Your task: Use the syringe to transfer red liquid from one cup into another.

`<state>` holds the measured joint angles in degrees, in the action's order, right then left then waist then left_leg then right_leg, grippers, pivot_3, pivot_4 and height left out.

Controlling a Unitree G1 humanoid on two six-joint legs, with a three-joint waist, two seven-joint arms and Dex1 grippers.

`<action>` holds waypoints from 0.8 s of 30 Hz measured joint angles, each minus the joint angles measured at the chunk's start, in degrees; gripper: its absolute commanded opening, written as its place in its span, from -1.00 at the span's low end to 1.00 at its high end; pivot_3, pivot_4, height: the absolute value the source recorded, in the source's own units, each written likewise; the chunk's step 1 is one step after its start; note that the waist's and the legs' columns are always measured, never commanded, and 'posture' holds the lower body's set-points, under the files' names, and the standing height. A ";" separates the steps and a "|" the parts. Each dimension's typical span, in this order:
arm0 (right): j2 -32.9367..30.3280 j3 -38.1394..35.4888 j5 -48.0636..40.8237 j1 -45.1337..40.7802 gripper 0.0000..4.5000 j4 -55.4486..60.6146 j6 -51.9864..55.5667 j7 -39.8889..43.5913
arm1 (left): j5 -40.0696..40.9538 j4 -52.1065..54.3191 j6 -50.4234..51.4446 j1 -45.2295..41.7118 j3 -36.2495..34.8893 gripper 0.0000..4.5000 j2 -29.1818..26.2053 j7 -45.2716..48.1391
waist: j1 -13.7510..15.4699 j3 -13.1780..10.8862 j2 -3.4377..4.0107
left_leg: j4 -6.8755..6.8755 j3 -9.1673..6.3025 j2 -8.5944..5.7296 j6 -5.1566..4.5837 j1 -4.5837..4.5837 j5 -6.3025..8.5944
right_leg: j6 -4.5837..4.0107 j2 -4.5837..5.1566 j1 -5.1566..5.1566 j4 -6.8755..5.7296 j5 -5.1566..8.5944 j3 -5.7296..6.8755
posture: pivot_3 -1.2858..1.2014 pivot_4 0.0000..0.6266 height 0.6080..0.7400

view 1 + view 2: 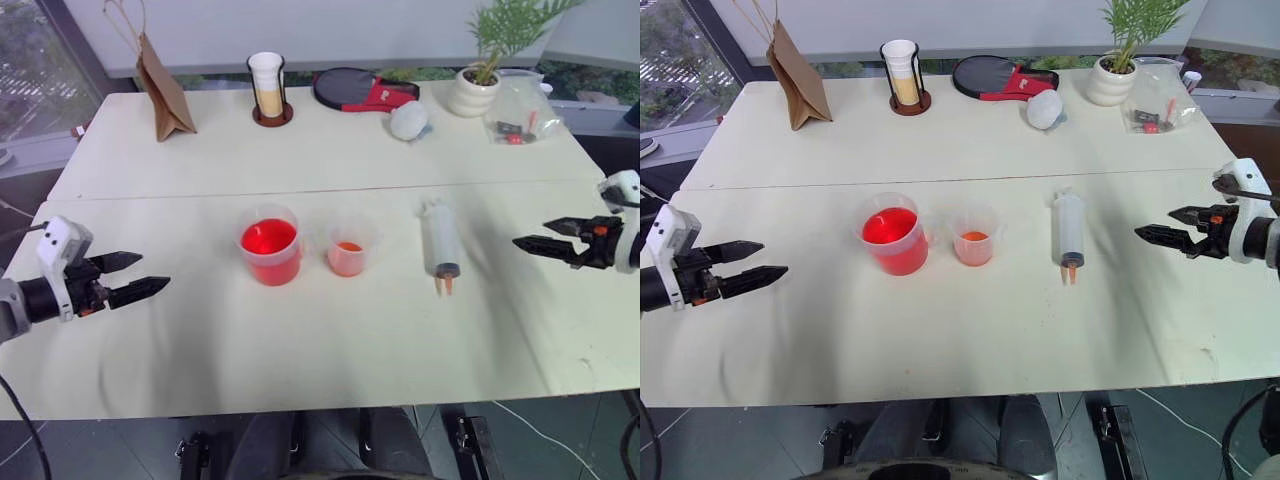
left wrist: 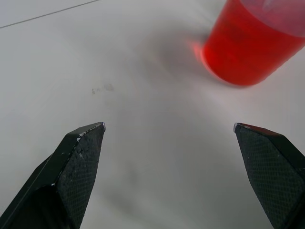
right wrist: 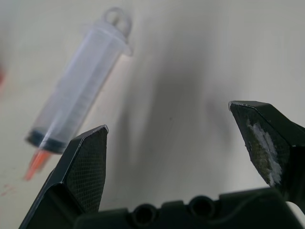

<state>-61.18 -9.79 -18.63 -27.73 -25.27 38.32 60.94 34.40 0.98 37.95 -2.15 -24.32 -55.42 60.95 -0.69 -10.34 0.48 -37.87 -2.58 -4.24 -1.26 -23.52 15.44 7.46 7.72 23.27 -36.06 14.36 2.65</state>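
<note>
Left gripper (image 1: 148, 276): fingers spread wide, nothing between them, held above the bare table (image 1: 330, 340) at its left side and aimed toward the centre. In the left wrist view the two black fingertips (image 2: 86, 143) frame empty tabletop, with the larger beaker (image 2: 250, 43) ahead of them and well apart.

Right gripper (image 1: 1155, 225): fingers likewise parted and empty, held above the right side of the table, pointing toward the centre. The syringe (image 1: 1069, 232) lies near it but clear of the tips; no contact.

Syringe: flat on the table, right of both cups, untouched. Orange-pink tip faces the near edge, plunger ring the far side; the dark seal sits close to the tip end.

Larger beaker stands upright left of centre and holds vivid red liquid (image 1: 268, 238). The smaller cup (image 1: 347, 252) stands just beside it on its right, not touching, with a shallow pale orange-red layer.

Far side of table: brown paper bag (image 1: 163, 92), cup holder with stacked cups (image 1: 269, 88), table-tennis paddle (image 1: 345, 88), white potted plant (image 1: 478, 85), clear plastic bag (image 1: 522, 115).
</note>
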 measured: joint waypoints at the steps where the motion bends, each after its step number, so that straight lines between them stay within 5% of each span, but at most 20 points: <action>1: 0.14 0.10 0.16 0.26 1.00 0.00 0.00 -0.27 | 0.01 -0.06 0.00 0.01 0.00 0.98 0.01 0.00 | 0.06 0.00 0.00 | 0.00 0.02 0.00 0.00 0.00 0.00 | 0.00 0.00 0.01 0.00 0.00 -0.02 | 0.03 -0.52 1.00; 24: 5.79 1.46 4.95 -11.25 1.00 -9.97 -7.53 -8.40 | -1.77 -3.40 -3.81 -3.51 0.59 0.98 1.03 -2.10 | -0.06 0.00 0.00 | -0.02 0.62 0.04 0.20 0.01 -0.12 | 0.02 -0.03 0.20 -0.02 -0.01 -0.42 | 0.03 -0.52 1.00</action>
<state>-55.38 -8.33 -13.68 -38.98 -35.24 30.79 52.54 32.63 -2.42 34.14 -5.65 -23.72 -54.39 58.85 -0.75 -10.34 0.48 -37.89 -1.96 -4.20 -1.06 -23.51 15.32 7.48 7.69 23.47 -36.08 14.34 2.23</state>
